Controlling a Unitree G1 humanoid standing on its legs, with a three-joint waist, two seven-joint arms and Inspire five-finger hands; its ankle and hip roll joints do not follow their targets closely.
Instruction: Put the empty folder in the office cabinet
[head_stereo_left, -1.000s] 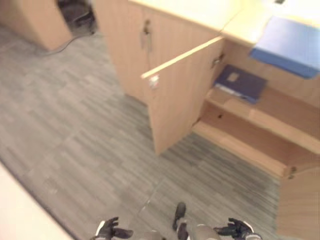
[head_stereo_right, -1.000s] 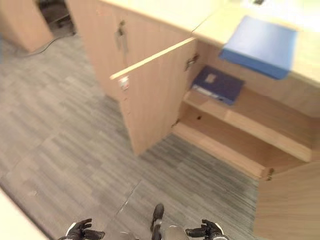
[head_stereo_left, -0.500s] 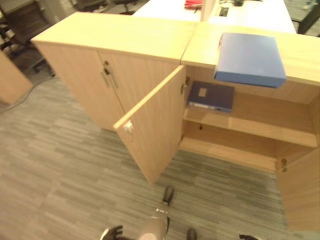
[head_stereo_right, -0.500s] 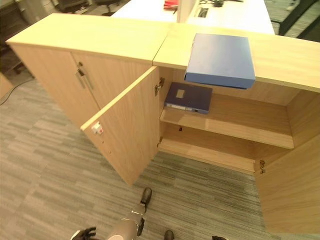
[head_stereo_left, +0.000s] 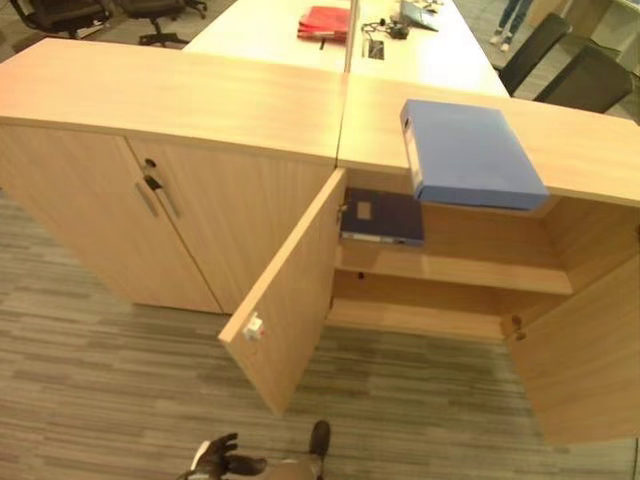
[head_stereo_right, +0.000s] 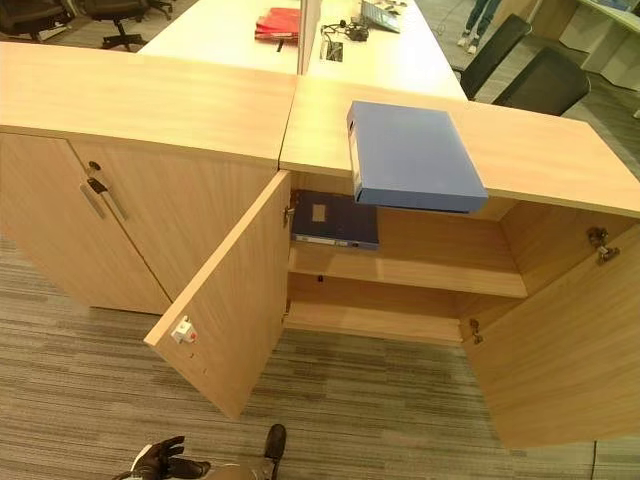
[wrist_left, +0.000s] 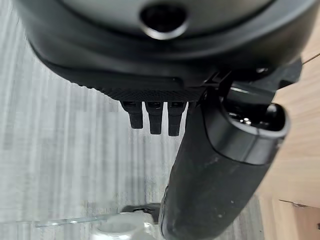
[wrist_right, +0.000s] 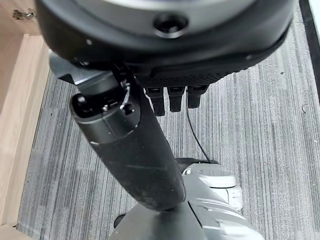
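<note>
A blue folder (head_stereo_right: 412, 153) is seen lying flat on top of the cabinet (head_stereo_right: 540, 150), its near edge overhanging the open compartment, so it is not yet stowed. A darker folder (head_stereo_right: 335, 220) is already laid on the upper shelf (head_stereo_right: 440, 275). Both doors are swung wide, leaving the shelves reachable. The left hand (wrist_left: 200, 150) and right hand (wrist_right: 130, 150) are held low over the carpet, fingers relaxed and spread, nothing gripped.

Dark folder (head_stereo_right: 336, 222) mostly in view below and left of blue folder (head_stereo_right: 410, 154)
</note>
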